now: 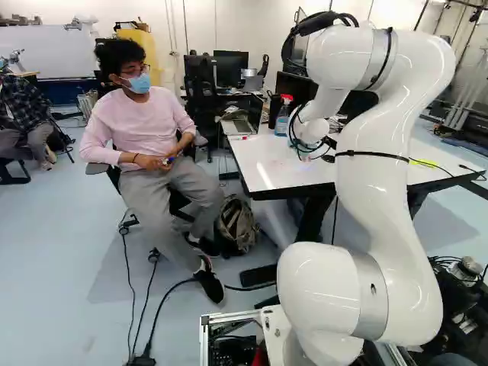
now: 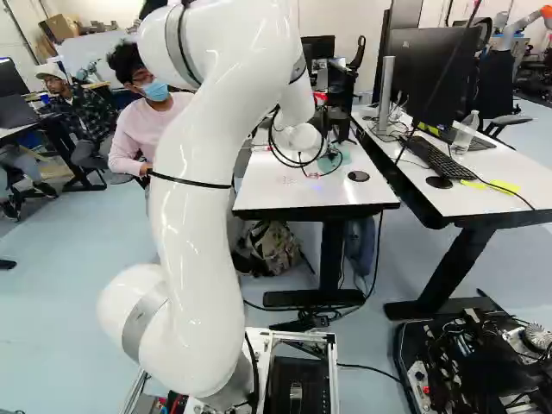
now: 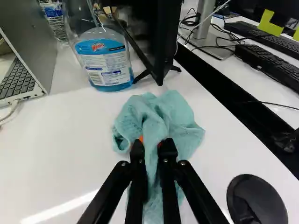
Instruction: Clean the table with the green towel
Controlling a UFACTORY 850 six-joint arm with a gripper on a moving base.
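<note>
The gripper (image 3: 152,145) has the towel (image 3: 163,114) clamped between its fingers, but wiping looks unfinished, faint red marks (image 2: 285,180) showing beside the towel on the table (image 3: 60,149).

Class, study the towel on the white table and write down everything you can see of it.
The towel is pale blue-green and looks like soft, fuzzy cloth. It lies crumpled on the white table, not spread flat, with rounded folds ahead of the gripper and a small open curl at one side. The two fingers pinch a ridge of it, and more cloth runs back under them. The spray bottle stands beyond it, apart.
</note>
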